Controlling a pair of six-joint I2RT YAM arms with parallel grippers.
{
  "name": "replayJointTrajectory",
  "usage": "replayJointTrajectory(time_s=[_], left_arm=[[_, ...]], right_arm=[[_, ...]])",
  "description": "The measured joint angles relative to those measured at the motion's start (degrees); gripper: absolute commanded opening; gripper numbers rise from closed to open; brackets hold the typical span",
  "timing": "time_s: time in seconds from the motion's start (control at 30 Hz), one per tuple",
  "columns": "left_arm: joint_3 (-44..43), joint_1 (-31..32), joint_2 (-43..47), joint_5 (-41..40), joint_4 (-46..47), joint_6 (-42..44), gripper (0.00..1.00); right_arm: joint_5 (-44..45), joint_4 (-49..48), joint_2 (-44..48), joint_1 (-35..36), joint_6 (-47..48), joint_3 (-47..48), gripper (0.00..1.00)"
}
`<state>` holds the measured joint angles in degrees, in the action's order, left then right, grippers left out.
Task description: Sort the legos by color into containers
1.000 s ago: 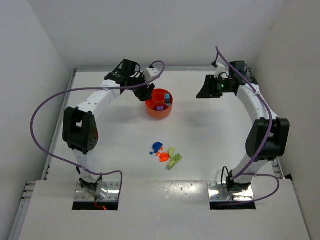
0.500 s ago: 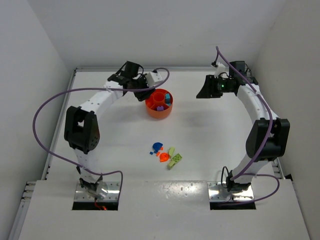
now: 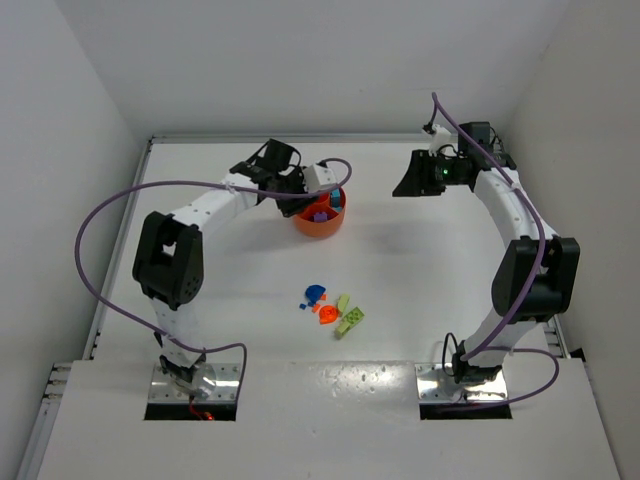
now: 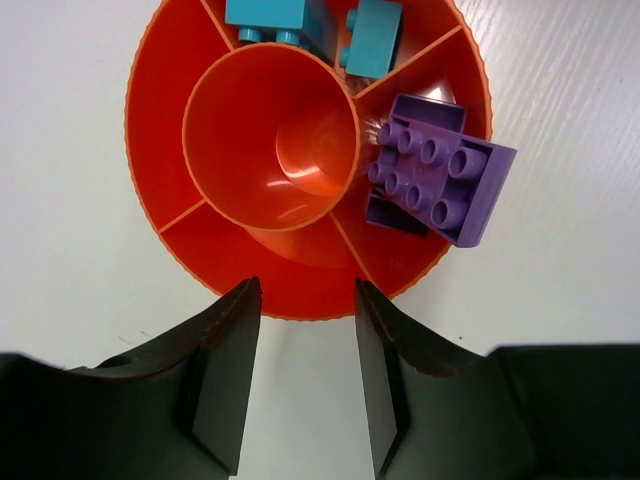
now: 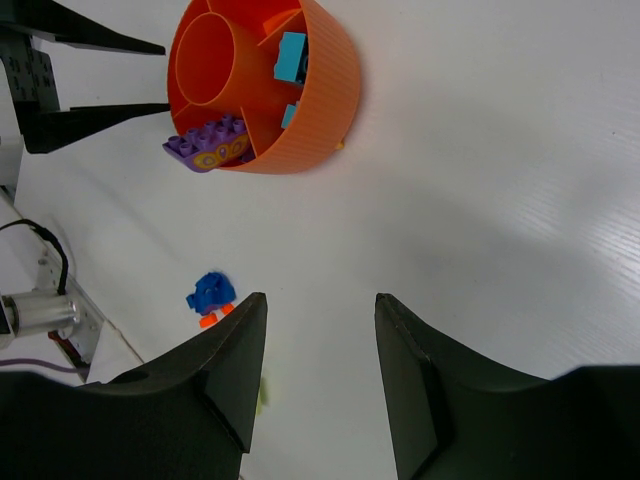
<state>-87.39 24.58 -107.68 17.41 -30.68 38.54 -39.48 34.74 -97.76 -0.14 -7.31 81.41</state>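
The orange tray (image 3: pixel 318 222) is sitting toward 12 o'clock on the worktop (image 3: pixel 420 270). The left wrist view is showing most plainly its purple brick (image 4: pixel 430 175) lying studs-up in the 4 o'clock wedge, long axis running 10 to 4 and poking over the rim, with teal bricks (image 4: pixel 372 40) at 12 to 1. The top view is taking in the loose legos (image 3: pixel 332 310) at the tray's 6 o'clock, which that wrist view is missing; the left jaws are hovering apart at the tray's 9 o'clock rim, the right jaws standing apart well off at about 3 o'clock.
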Motion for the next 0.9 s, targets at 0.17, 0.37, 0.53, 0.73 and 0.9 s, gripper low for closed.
replayJointTrajectory(time_s=[0.17,0.37,0.53,0.73,0.9], left_arm=[[0.0,0.3,0.0,-0.9,0.9,0.0,0.47],[0.0,0.7,0.0,-1.9,1.7,0.0,0.47],[0.0,1.3,-0.3,-2.4,1.7,0.0,0.47],[0.2,1.4,-0.3,-2.8,1.9,0.0,0.47],[0.5,1.4,-0.3,-3.3,2.1,0.0,0.47]], right_arm=[[0.0,0.0,0.0,0.0,0.0,0.0,0.48],[0.0,0.0,0.0,0.0,0.0,0.0,0.48],[0.0,0.0,0.0,0.0,0.0,0.0,0.48],[0.0,0.0,0.0,0.0,0.0,0.0,0.48],[0.0,0.0,0.0,0.0,0.0,0.0,0.48]])
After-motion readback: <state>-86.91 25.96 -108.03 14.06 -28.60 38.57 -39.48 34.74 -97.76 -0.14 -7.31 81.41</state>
